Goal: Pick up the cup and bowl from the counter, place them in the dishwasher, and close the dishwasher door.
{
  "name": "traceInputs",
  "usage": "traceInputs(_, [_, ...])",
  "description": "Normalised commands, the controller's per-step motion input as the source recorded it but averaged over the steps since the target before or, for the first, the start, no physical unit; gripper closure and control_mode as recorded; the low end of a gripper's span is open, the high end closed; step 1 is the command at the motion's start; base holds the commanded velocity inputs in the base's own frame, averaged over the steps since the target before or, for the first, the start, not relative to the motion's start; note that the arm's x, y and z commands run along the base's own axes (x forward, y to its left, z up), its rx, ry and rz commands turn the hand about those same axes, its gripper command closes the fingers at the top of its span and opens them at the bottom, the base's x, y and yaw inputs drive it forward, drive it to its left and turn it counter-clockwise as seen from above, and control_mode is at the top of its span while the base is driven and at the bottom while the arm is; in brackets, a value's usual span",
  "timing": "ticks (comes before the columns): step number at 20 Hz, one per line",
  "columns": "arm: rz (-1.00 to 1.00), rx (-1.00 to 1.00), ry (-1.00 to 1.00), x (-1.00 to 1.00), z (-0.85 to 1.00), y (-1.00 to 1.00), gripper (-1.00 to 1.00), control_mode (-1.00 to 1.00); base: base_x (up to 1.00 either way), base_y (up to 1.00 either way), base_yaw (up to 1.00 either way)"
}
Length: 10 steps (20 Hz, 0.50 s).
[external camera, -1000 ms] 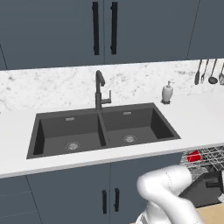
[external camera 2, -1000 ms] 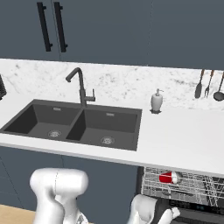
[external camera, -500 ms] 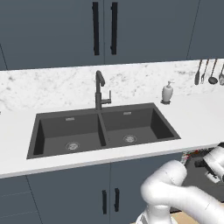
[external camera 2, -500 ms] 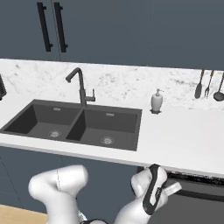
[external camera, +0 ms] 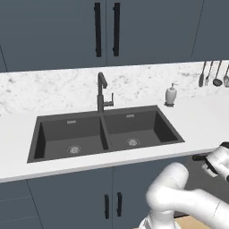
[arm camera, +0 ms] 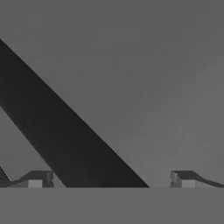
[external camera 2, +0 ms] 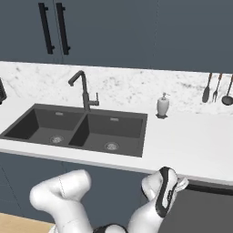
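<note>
flat slate dishwasher door (external camera 2: pixel 200 214), black bar handle (arm camera: pixel 65 131)

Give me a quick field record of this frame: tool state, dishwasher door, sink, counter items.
tool: open, fingertips wide apart, close against the dishwasher door
dishwasher door: dark slate panel, appears shut, black bar handle crossing the hand view diagonally
sink: dark double basin, black faucet behind the divider
counter: white, soap dispenser by the backsplash
wall: utensils hanging at far right
</note>
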Motion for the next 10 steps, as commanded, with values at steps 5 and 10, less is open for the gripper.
traceInputs(5, [0.23,0.42,-0.4,0.97,-0.69,0.0,-1.0,-1.0,0.0,0.0,0.0])
traceInputs(10, [0.24,0.36,-0.37,1.0,-0.8,0.0,-1.0,-1.0,0.0,0.0,0.0])
